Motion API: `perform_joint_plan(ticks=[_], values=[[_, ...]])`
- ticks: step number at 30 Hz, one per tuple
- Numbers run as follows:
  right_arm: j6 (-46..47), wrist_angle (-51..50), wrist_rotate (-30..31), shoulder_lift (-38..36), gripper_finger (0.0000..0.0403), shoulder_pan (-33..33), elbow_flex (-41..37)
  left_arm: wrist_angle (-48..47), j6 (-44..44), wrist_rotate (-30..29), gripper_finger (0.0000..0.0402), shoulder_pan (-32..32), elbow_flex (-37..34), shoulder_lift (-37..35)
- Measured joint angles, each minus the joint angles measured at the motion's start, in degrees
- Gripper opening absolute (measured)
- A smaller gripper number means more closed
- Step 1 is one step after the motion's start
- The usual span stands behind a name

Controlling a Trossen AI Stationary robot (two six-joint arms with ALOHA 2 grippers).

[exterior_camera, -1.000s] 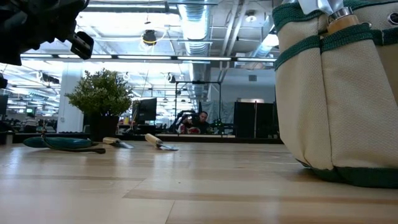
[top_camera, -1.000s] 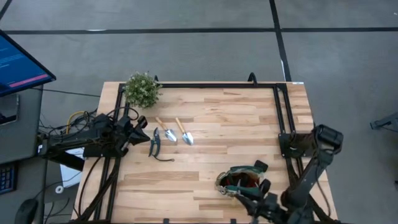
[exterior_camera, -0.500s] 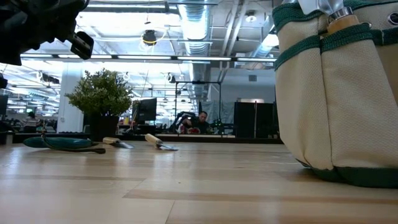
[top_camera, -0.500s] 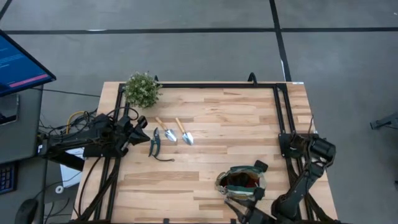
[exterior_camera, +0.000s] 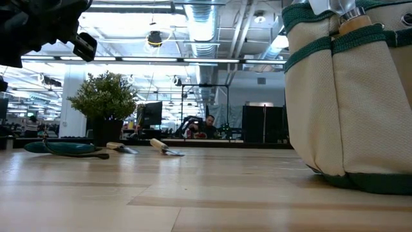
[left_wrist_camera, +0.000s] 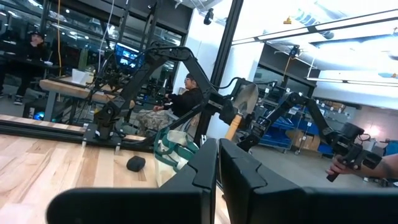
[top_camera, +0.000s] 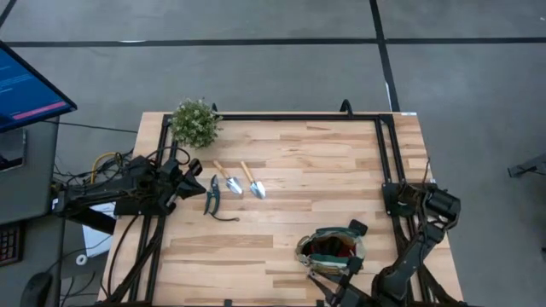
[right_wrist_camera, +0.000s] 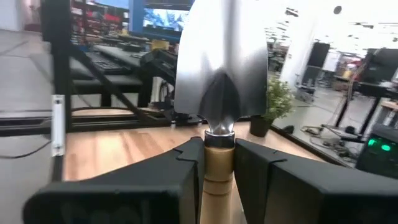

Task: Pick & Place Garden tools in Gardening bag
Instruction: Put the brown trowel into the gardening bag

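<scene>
Potted plant [top_camera: 194, 123] just beyond two trowels [top_camera: 241, 179] and shears [top_camera: 212, 194].

No text, label, brand or number can be read anywhere in these views. The monitor [top_camera: 26, 85] left of the tabletop shows lines of writing and a pink bar, but they are too small to read.

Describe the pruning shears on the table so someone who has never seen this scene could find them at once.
Start from the bushy green potted plant at the far left corner of the light wooden table. Three tools lie in a row just nearer than it; the dark-handled pruning shears are leftmost. The two wooden-handled silver trowels beside them are pale, the shears dark.
</scene>
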Motion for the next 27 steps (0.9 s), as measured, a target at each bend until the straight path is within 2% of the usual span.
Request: perform_joint_plan(ticks=[5, 9, 13, 16, 18, 20, 22, 24, 27], values=[[-0.1, -2.6, -0.1, 0.0, 0.0052, 2.5, 0.0, 0.0, 0.0, 0.0, 0.0017, 0.0, 0.0, 0.0], [1.0, -3.0, -0.1, -0.1, 0.0052, 1.0, -0.1, 0.0, 0.0, 0.0, 0.0017, 0.0, 0.0, 0.0], [8.9, -1.7, 0.0, -3.9, 0.0052, -0.6, -0.2, 0.0, 0.0, 0.0, 0.0017, 0.0, 0.0, 0.0], [14.1, -9.0, -1.2, -9.4, 0.0052, 1.6, -0.4, 0.0, 0.0, 0.0, 0.0017, 0.0, 0.0, 0.0], [25.5, -19.0, -9.2, -15.1, 0.0052, 3.2, -2.2, 0.0, 0.0, 0.0, 0.0017, 0.0, 0.0, 0.0], [42.5, -31.3, -19.5, -22.0, 0.0052, 3.4, -4.4, 0.0, 0.0, 0.0, 0.0017, 0.0, 0.0, 0.0], [55.2, -42.4, -30.1, -27.1, 0.0052, 0.8, -5.4, 0.0, 0.0, 0.0, 0.0017, 0.0, 0.0, 0.0], [55.8, -44.9, -41.4, -29.6, 0.0052, -3.0, -6.6, 0.0, 0.0, 0.0, 0.0017, 0.0, 0.0, 0.0], [46.5, -38.0, -57.4, -33.0, 0.0052, -6.3, -9.4, 0.0, 0.0, 0.0, 0.0017, 0.0, 0.0, 0.0]])
